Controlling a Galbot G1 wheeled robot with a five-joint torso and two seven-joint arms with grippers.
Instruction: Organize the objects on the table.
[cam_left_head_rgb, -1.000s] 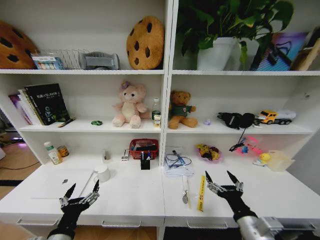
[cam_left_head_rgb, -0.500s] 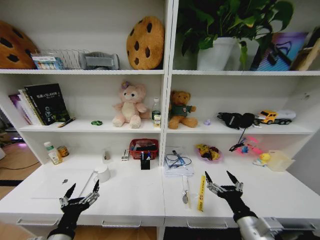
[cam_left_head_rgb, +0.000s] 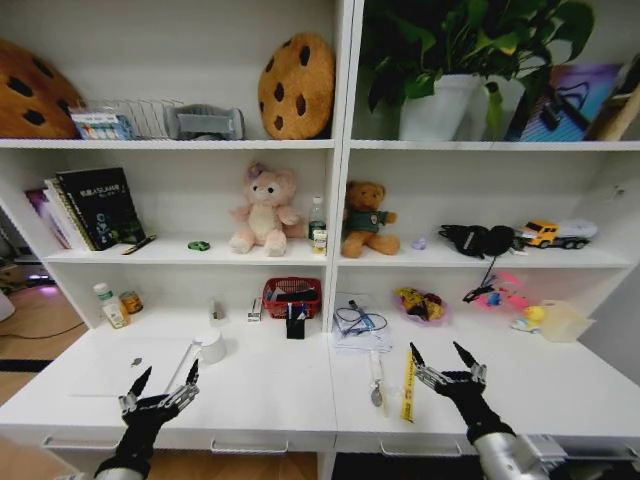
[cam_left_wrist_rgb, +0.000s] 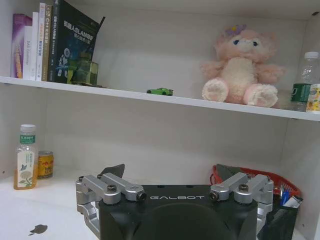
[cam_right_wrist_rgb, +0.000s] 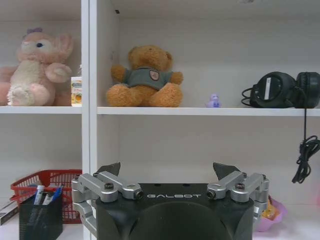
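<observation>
left end effector (cam_left_head_rgb: 163, 385) spread, right end effector (cam_left_head_rgb: 443, 358) spread, both empty

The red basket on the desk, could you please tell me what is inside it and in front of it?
A black pen holder with blue pens stands in front of the red basket. Something dark lies inside, but the mesh wall and the holder cover it, so I cannot identify it.

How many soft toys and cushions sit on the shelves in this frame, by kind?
Plush toys: 2, a pink bunny and a brown bear
Cookie cushions: 2, one by the centre divider, one at the left edge
Total: 4
</observation>
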